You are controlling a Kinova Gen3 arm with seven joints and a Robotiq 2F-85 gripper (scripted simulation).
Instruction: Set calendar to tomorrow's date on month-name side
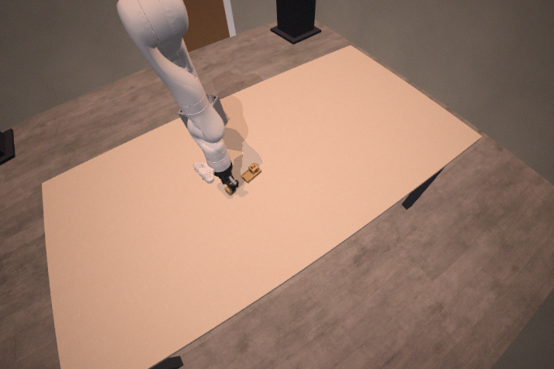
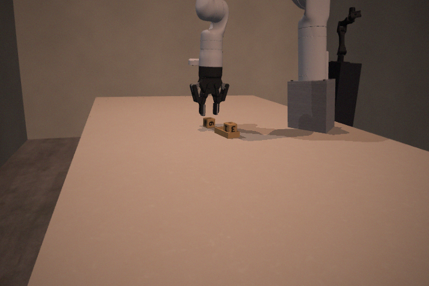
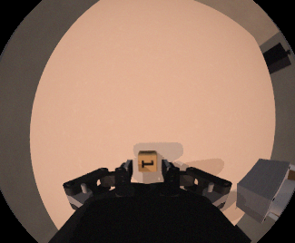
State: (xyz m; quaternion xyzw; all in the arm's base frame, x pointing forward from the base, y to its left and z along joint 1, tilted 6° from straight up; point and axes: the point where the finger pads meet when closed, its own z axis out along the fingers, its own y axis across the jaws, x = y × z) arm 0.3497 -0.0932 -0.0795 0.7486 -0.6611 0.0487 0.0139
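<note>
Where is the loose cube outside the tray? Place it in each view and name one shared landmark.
Top: loose cube left of center, under the gripper, left of the tray.
Exterior: center, below the gripper, left of the tray.
Wrist: lower center, between the fingers.
Landmark: gray pedestal.

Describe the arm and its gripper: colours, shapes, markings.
The arm is smooth white, made of rounded tubular segments with thin seam lines at the joints. No cables show. The gripper is black, with two dark, linked fingers. The arm rises from a grey block pedestal.
</note>
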